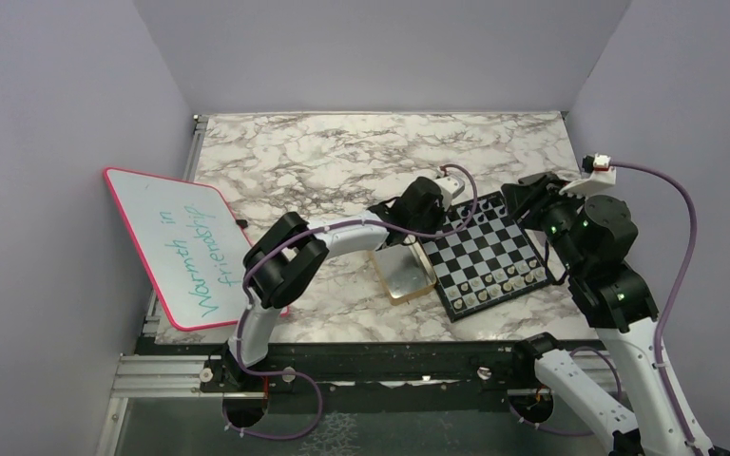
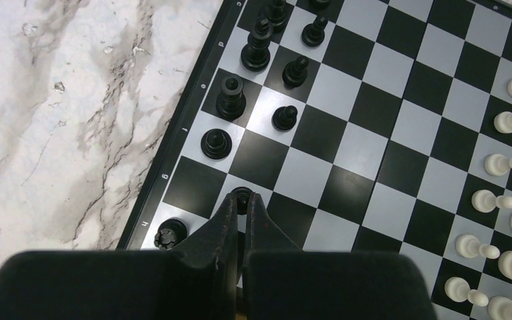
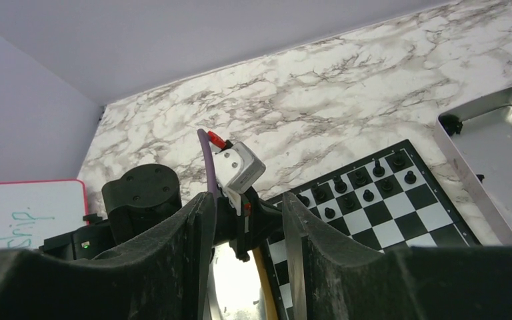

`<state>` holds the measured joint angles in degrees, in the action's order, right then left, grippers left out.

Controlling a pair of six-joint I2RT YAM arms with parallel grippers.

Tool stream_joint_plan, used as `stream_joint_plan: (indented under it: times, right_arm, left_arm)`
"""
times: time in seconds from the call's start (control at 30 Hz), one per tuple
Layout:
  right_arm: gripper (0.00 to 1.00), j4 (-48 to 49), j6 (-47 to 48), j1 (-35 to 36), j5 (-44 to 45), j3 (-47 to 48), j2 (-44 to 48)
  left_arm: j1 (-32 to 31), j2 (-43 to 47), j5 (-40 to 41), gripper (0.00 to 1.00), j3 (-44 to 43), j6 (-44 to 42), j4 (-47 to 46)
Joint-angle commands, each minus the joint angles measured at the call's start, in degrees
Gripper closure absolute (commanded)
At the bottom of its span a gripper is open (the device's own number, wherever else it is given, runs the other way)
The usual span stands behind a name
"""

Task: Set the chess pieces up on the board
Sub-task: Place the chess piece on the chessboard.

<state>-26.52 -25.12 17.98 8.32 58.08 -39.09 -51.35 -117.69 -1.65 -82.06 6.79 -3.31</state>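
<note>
- The left claw (image 2: 242,202), at the lower middle of the left wrist view, is closed almost fully. Its tips pinch the head of a black pawn (image 2: 242,195).
- That pawn stands on a pale square of the board (image 2: 387,107), in the second file in from the board's left edge.
- More black chess pieces (image 2: 231,97) stand in two files along that edge, toward the upper left of the frame.
- White chess pieces (image 2: 500,163) line the right edge of the frame.
- The right claw (image 3: 248,200) is raised above the tabletop (image 1: 342,152), with its fingers apart and nothing between them.
- In the top view the board lies right of centre.
- A gold tin (image 1: 404,275) sits just beside the board's left side.
- A pink-rimmed whiteboard (image 1: 185,247) lies at the far left.
</note>
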Motion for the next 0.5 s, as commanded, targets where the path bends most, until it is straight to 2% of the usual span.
stream_joint_plan:
  times: [0.0,0.47]
  right_arm:
    - [0.53,0.5,3.1,-0.2,0.3,1.9,0.3]
    - [0.53,1.2,5.7,-0.2,-0.2,0.9,1.1]
  left_arm:
    - [-0.5,-1.6,1.2,0.96,-1.5,0.0,1.4]
    - [-0.7,-2.6,2.4,0.96,-1.8,-0.7,2.4]
